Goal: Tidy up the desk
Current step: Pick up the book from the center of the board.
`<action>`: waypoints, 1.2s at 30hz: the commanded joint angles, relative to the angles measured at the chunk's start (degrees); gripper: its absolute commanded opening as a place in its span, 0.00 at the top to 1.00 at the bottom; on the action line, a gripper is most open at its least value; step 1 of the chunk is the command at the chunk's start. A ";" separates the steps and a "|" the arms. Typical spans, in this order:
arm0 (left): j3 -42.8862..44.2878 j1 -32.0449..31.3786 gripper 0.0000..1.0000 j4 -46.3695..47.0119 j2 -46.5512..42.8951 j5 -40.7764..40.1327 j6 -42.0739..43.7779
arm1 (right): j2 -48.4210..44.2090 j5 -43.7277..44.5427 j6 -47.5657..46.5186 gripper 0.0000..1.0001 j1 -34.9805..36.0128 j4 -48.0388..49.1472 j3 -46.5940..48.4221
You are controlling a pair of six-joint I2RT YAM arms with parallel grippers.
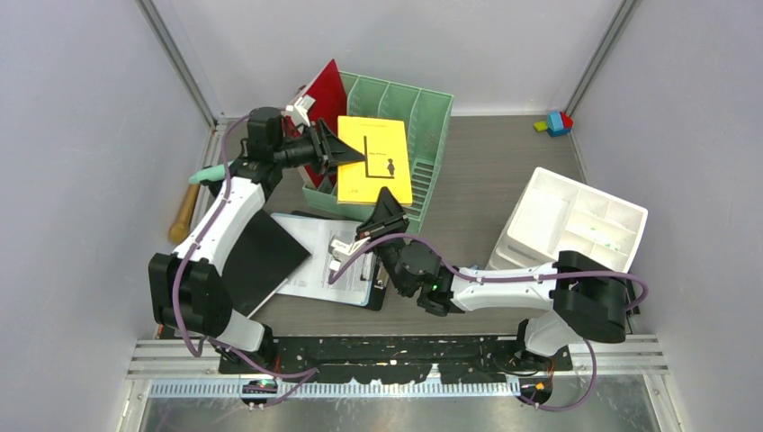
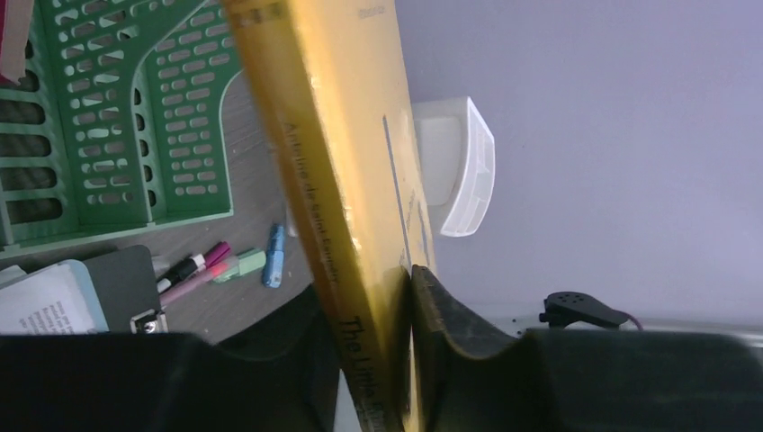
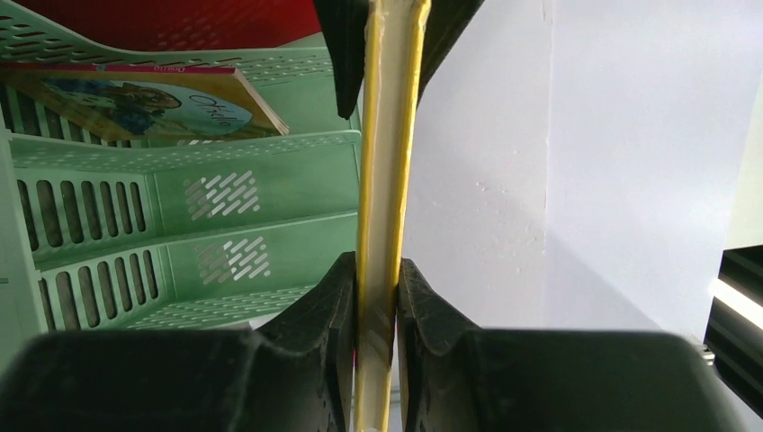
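A yellow book (image 1: 373, 160) hangs tilted over the mint-green file rack (image 1: 432, 135) at the back of the desk (image 1: 486, 180). My left gripper (image 1: 346, 153) is shut on its spine side; in the left wrist view the jaws (image 2: 378, 297) pinch the book (image 2: 351, 180) near the spine's title. My right gripper (image 1: 385, 214) is shut on the book's near edge, and the right wrist view shows its fingers (image 3: 378, 270) clamped on the page block (image 3: 389, 180). The left gripper's fingers hold the spine side there.
A white drawer unit (image 1: 576, 220) sits at right. A clipboard with papers (image 1: 315, 261) and a black notebook (image 1: 261, 256) lie at front left. A red folder (image 1: 326, 90) stands in the rack. Markers (image 2: 198, 267) lie loose. Toy blocks (image 1: 556, 123) sit in the far right corner.
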 commanded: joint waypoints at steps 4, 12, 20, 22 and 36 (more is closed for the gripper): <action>2.02 0.14 1.00 5.62 -1.09 3.45 -3.34 | -1.99 0.96 -0.91 0.95 -0.38 4.07 0.66; 5.43 5.44 1.00 11.61 -0.80 3.73 -13.29 | -3.97 2.92 4.26 0.23 -0.89 -0.93 -0.73; 21.64 9.51 1.00 -2.37 0.88 -3.55 2.23 | -9.81 5.68 19.51 0.17 -5.93 -14.62 1.55; 22.88 9.50 1.00 -3.49 -0.06 -7.48 7.84 | -11.91 6.06 22.73 0.17 -8.28 -19.80 3.43; 18.34 2.25 1.00 8.38 -4.13 -22.80 40.95 | -23.21 1.69 50.19 0.17 -23.07 -48.40 13.24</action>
